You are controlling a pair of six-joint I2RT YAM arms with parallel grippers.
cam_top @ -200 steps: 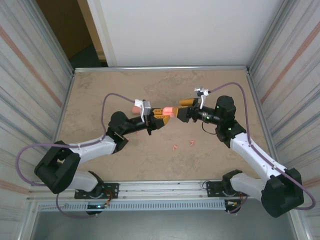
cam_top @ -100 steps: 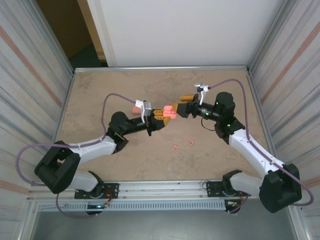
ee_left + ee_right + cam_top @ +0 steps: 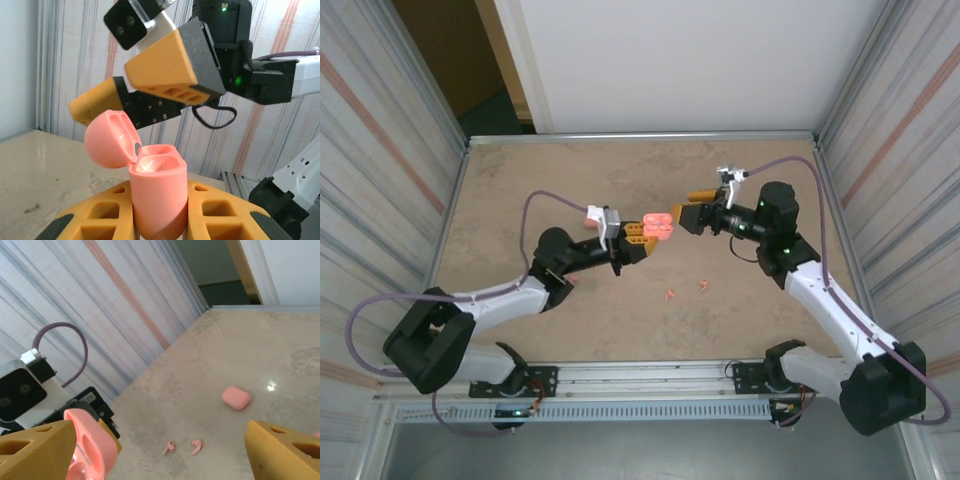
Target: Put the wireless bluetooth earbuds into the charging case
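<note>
Two earbuds (image 3: 670, 294) lie loose on the worktop (image 3: 520, 190), near its front and close to each other; the top external view shows them side by side (image 3: 170, 446). Beyond them, above mid-worktop, the left end effector (image 3: 642, 238) is closed on the lower body of a pink case (image 3: 660, 226), held clear of the surface. The left wrist view shows the case (image 3: 157, 192) upright between the fingers (image 3: 95, 220), its lid (image 3: 111, 139) swung open. The right end effector (image 3: 688, 208) faces it just beside the lid, jaws spread wide, gripping nothing. Farther back, a second case (image 3: 235, 398), closed, rests on the worktop.
</note>
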